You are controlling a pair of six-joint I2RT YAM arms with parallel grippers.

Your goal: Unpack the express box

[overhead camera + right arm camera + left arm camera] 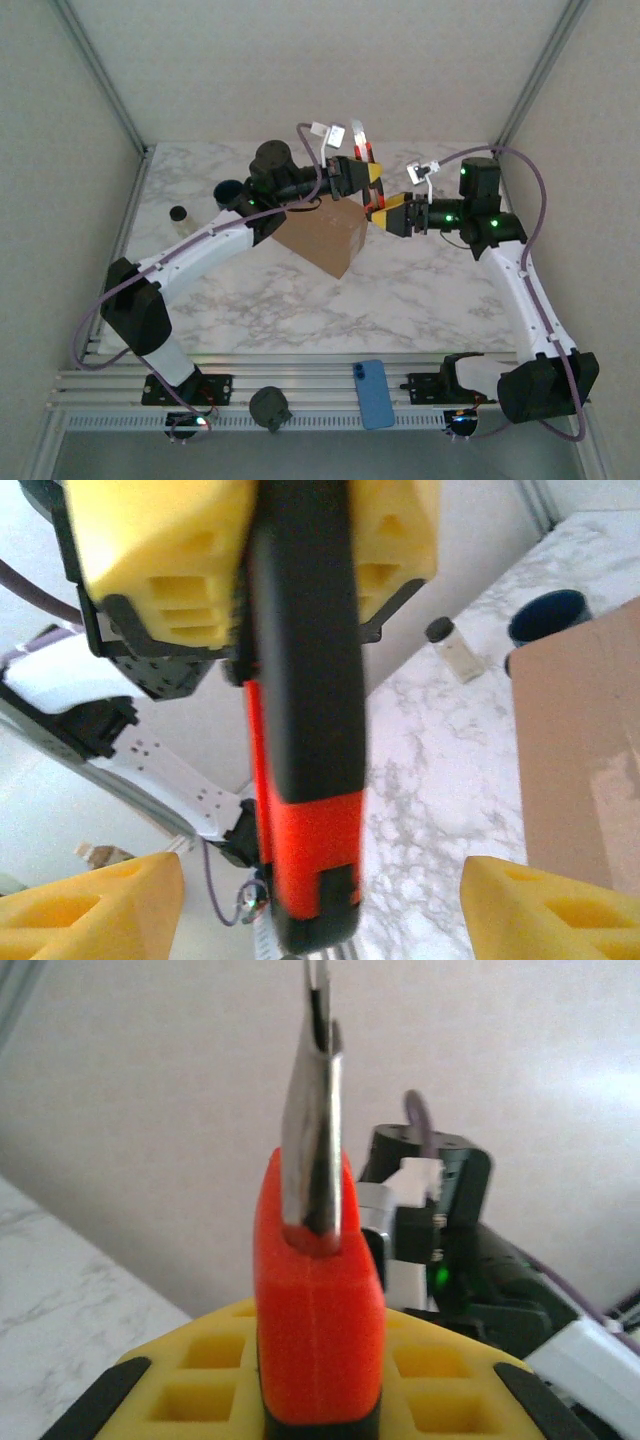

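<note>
One marble table (430,290), express box (325,235), pale walls (300,70)

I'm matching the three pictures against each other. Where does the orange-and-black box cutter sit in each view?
Top external: box cutter at upper centre, just past the far side of the express box.
Left wrist: box cutter at centre, orange body low, metal blade pointing up.
Right wrist: box cutter at centre, running top to bottom.
Shared landmark: the marble table.
</note>
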